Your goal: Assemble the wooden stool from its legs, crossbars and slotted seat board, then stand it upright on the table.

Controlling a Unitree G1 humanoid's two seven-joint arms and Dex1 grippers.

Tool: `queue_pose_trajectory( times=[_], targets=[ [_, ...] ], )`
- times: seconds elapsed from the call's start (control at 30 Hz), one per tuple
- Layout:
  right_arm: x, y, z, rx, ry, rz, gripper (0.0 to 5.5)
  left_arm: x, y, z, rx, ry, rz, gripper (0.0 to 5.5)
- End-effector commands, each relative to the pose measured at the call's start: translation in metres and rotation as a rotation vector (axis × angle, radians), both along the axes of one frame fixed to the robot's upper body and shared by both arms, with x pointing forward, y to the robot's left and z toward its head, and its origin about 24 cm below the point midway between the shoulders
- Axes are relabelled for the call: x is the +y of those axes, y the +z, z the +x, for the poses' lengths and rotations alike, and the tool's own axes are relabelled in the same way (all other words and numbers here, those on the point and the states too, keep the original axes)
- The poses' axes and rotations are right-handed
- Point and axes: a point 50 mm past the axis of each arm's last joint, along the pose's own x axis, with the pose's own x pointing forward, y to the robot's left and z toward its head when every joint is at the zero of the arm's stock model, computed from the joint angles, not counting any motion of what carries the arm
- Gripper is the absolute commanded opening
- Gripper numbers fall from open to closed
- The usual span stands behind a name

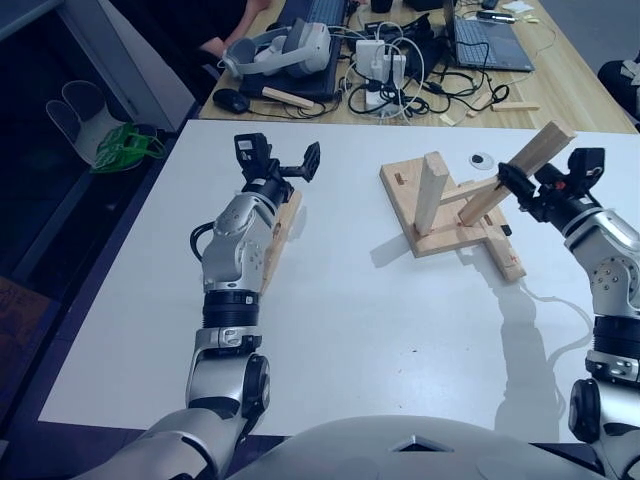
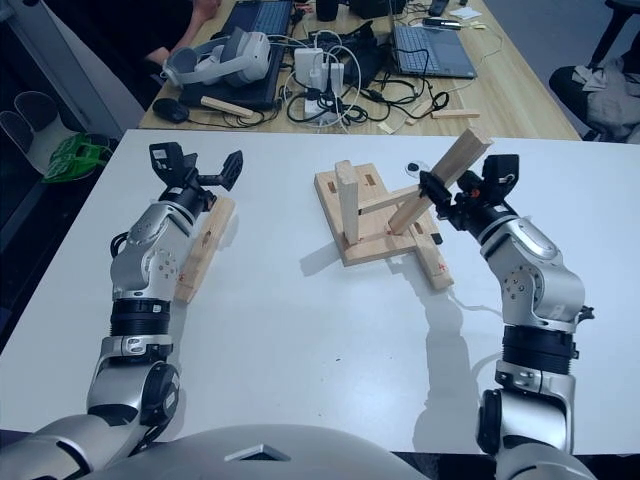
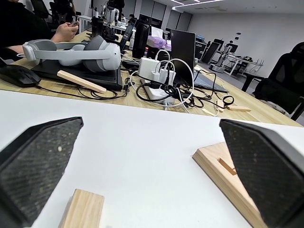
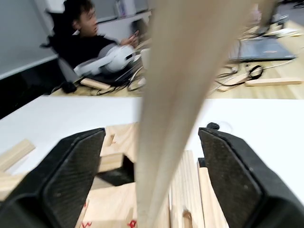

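The slotted seat board (image 1: 400, 188) lies flat on the white table (image 1: 330, 330), towards the robot's right. One upright leg (image 1: 432, 190) is planted in it, and a thin crossbar (image 2: 385, 201) runs from that leg to a second, tilted leg (image 1: 537, 152). The right gripper (image 4: 159, 152) sits astride the tilted leg with its fingers (image 4: 76, 175) partly open. The right wrist view shows a gap on each side, so nothing is clamped yet. The left gripper (image 1: 282, 158) hovers wide open and empty over a loose wooden piece (image 1: 288, 220), well away from the board. These parts look like light, stiff, bare softwood that gives dry, fair friction against rubber pads, and the thin crossbar and tenon ends are probably the breakable spots. The tilted leg seems best gripped low, across its flat faces near the board (a high grip would lever the joint), with the board steadied so that it does not slide on the smooth tabletop.
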Motion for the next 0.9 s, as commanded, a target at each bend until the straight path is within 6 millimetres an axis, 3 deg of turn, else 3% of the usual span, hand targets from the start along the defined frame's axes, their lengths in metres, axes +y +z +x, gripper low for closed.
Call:
queue_pose_trajectory(
  times=[0.03,0.27,0.47,0.57,0.67,0.9],
  targets=[
    [0.007,0.025,0.003,-0.147,-0.006,0.014,3.61,-0.001,0.0,0.002,0.008,-0.009,-0.014,5.4],
    [0.025,0.059,0.006,-0.262,0.046,-0.02,3.61,-0.001,0.0,0.002,0.012,-0.018,-0.026,5.4],
    [0.019,0.027,0.009,-0.082,-0.011,-0.14,3.61,-0.004,0.006,0.001,-0.026,-0.028,0.011,5.4],
    [0.011,0.017,0.007,-0.036,-0.032,-0.152,3.61,-0.028,0.019,-0.005,-0.077,-0.145,0.007,5.4],
    [0.003,0.02,0.008,-0.055,-0.068,-0.147,3.61,-0.054,0.026,-0.015,-0.097,-0.269,-0.008,5.4],
    [0.01,0.055,0.012,-0.272,-0.087,-0.118,3.61,-0.068,0.024,-0.02,-0.076,-0.316,-0.008,5.4]
  ],
)
